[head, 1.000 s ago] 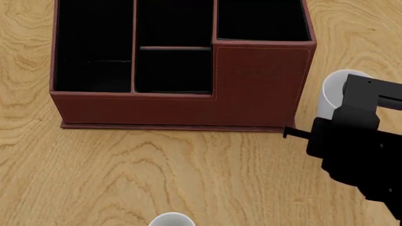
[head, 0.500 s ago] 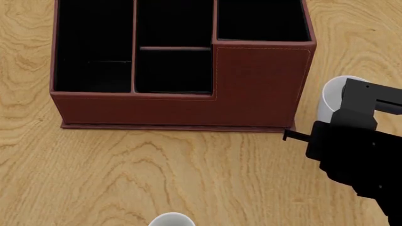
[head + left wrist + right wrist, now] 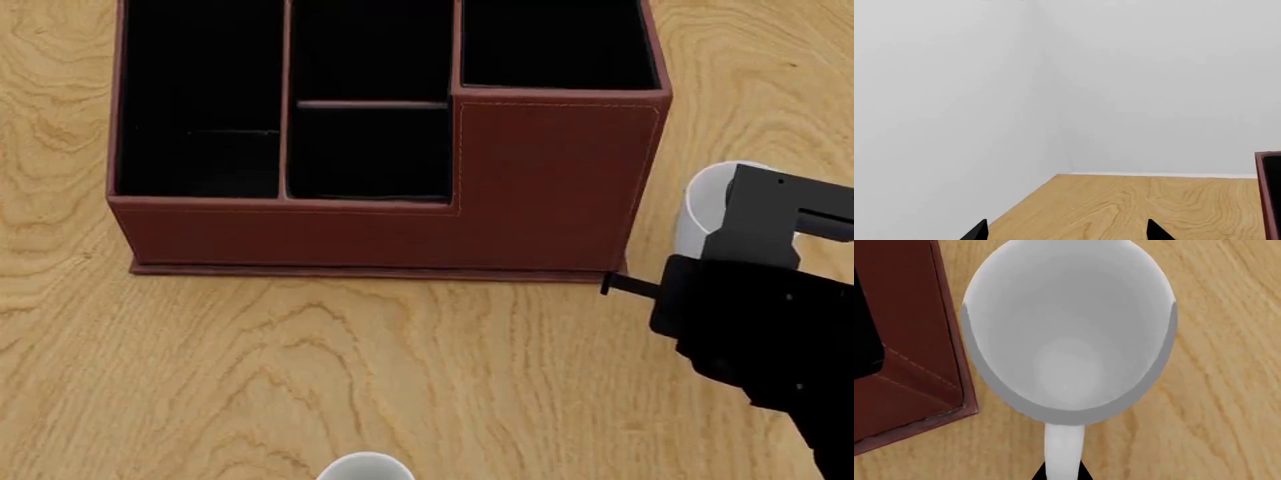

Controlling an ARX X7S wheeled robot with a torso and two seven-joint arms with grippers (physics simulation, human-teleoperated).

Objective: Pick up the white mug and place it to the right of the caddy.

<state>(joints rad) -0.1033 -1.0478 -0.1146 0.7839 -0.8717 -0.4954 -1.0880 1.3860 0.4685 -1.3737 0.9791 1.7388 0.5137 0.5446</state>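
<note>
1. Placement looks nearly done: the plain all-white ceramic mug [image 3: 1067,340] stands upright just beside the right wall of the large reddish-brown leather-look caddy [image 3: 387,150], though whether it rests on the light wooden tabletop [image 3: 400,370] I cannot tell
2. Black right fingers [image 3: 1062,473] sit at the mug's loop handle and grip it
3. Left fingers [image 3: 1066,231] show two spread tips holding nothing
4. Remaining, I judge: release and retreat
5. Compared with a second ago, the mug and right arm sit slightly lower

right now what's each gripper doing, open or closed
Left gripper: open, holding nothing.
Right gripper: shut on the white mug by its handle, beside the caddy.
</note>
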